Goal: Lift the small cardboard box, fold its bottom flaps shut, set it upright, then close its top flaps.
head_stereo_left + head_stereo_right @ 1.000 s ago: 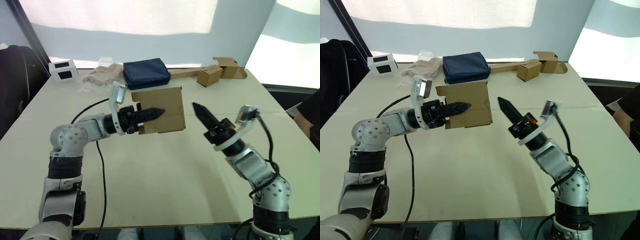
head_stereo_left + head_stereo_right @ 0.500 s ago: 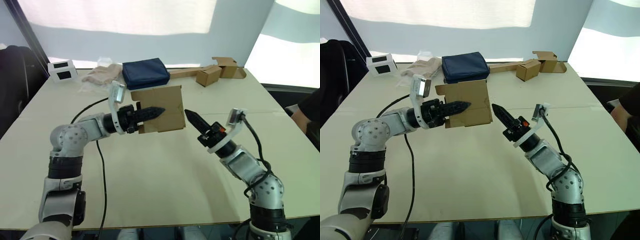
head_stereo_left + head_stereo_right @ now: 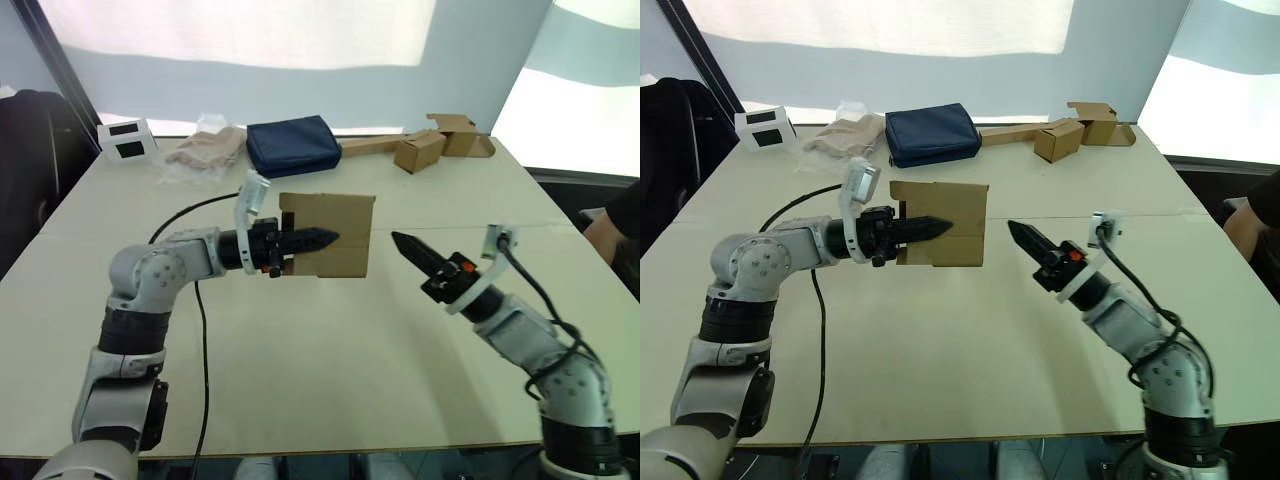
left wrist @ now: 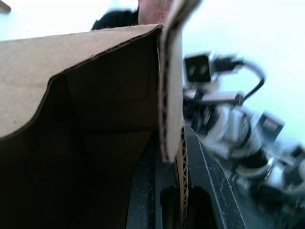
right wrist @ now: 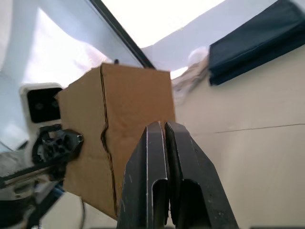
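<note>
The small cardboard box (image 3: pixel 350 215) hangs in the air over the middle of the table, its brown side facing me and sitting level. My left gripper (image 3: pixel 330 238) is shut on the box's near wall (image 4: pixel 170 90), one black finger lying across the outside. My right gripper (image 3: pixel 402 243) is shut with nothing in it. It floats a short gap to the right of the box and points at the box's right side (image 5: pixel 136 109).
At the back of the table (image 3: pixel 330 370) lie a navy pouch (image 3: pixel 292 145), a beige bag (image 3: pixel 205 150), a white box with dark windows (image 3: pixel 126 139) and oblong brown cartons (image 3: pixel 420 152). A black cable (image 3: pixel 200 330) trails from my left arm. A person's arm (image 3: pixel 612 225) shows at the right edge.
The box has turned from tilted to level and shifted slightly right with my left gripper. My right gripper, which had come up close to the box, has drawn back to the right.
</note>
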